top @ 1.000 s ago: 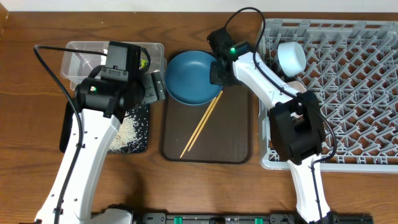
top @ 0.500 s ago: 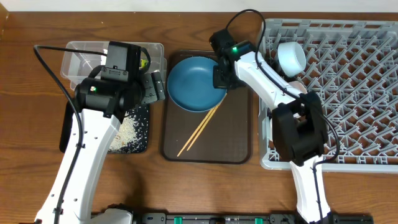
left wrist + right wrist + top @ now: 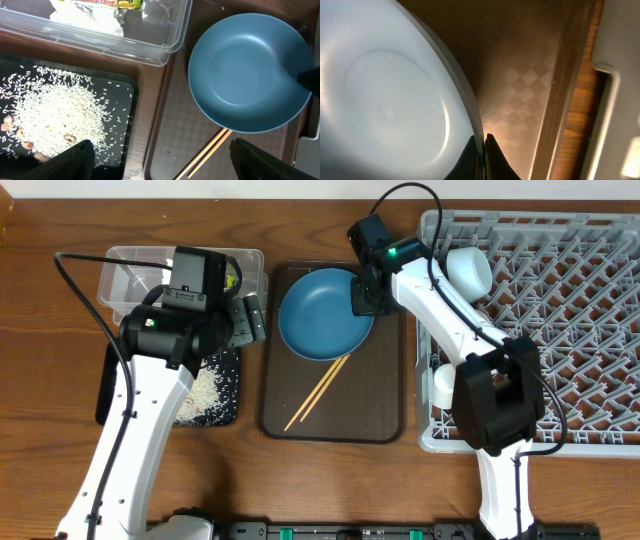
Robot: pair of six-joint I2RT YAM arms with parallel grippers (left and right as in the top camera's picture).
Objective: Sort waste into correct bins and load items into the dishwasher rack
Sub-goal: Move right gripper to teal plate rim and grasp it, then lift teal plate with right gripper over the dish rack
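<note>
My right gripper [image 3: 363, 298] [image 3: 483, 145] is shut on the right rim of the blue round plate [image 3: 325, 315] [image 3: 250, 70] [image 3: 385, 100], which hangs tilted over the back of the brown tray [image 3: 385, 405]. A pair of chopsticks [image 3: 320, 392] [image 3: 210, 152] lies slanted on the tray, just in front of the plate. At the tray's left edge my left gripper [image 3: 248, 320] [image 3: 160, 160] stands open with nothing between its fingers. The clear bin [image 3: 130, 265] [image 3: 165, 35] holds white tissue [image 3: 85, 17] and a snack wrapper [image 3: 100, 2]. The black bin [image 3: 222, 395] [image 3: 125, 85] holds rice scraps [image 3: 55, 115].
The grey dishwasher rack [image 3: 560, 310] fills the right side. A white bowl [image 3: 468, 272] sits at its back left and a small white cup [image 3: 444, 384] near its left wall. The rack's left wall [image 3: 615, 75] is close to my right gripper.
My right gripper has carried the plate to the right and a little toward the front, off the chopsticks' far end. The chopsticks shifted slightly left. The left arm has not moved.
</note>
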